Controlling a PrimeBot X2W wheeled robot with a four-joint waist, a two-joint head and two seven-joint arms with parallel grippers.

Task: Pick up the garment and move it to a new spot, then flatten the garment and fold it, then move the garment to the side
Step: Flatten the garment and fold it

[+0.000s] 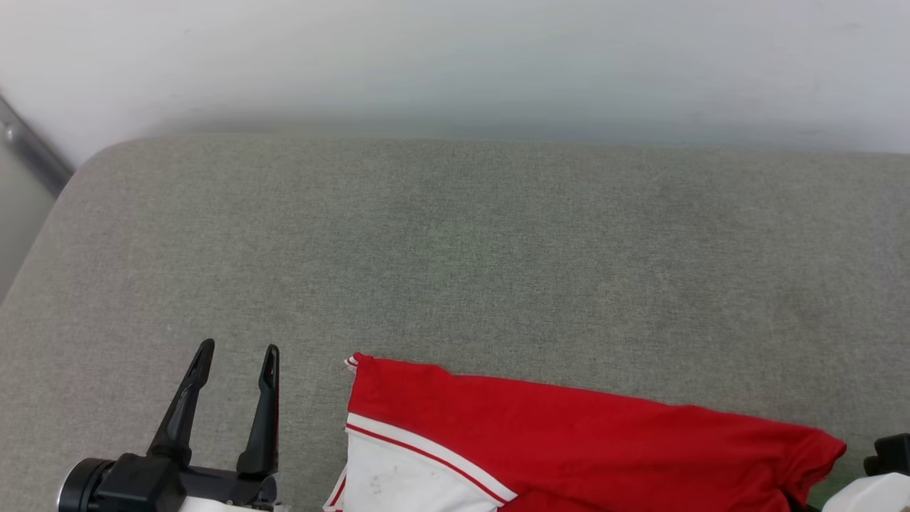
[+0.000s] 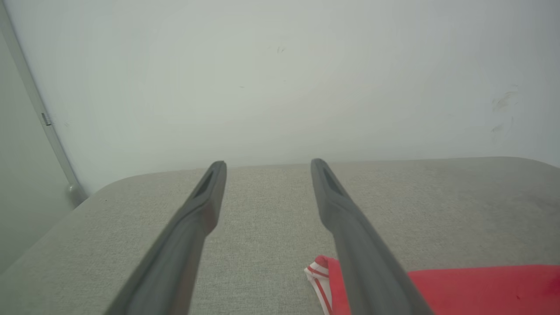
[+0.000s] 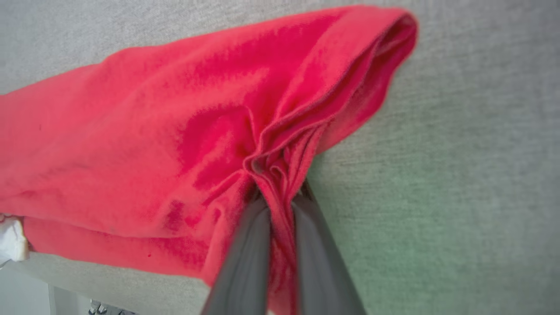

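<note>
Plain indoor room, grey upholstered pad (image 1: 455,270) against bare white wall (image 1: 455,57), kind unclear

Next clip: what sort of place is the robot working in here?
Likely a plain indoor room, perhaps a test setup: a grey fabric-covered surface against a bare white wall, with a red garment lying on it.

The garment (image 1: 569,427), a red jersey with a white side panel (image 1: 405,480) and striped trim, lies loosely folded on the grey fabric surface (image 1: 455,249), its right end bunched.
</note>
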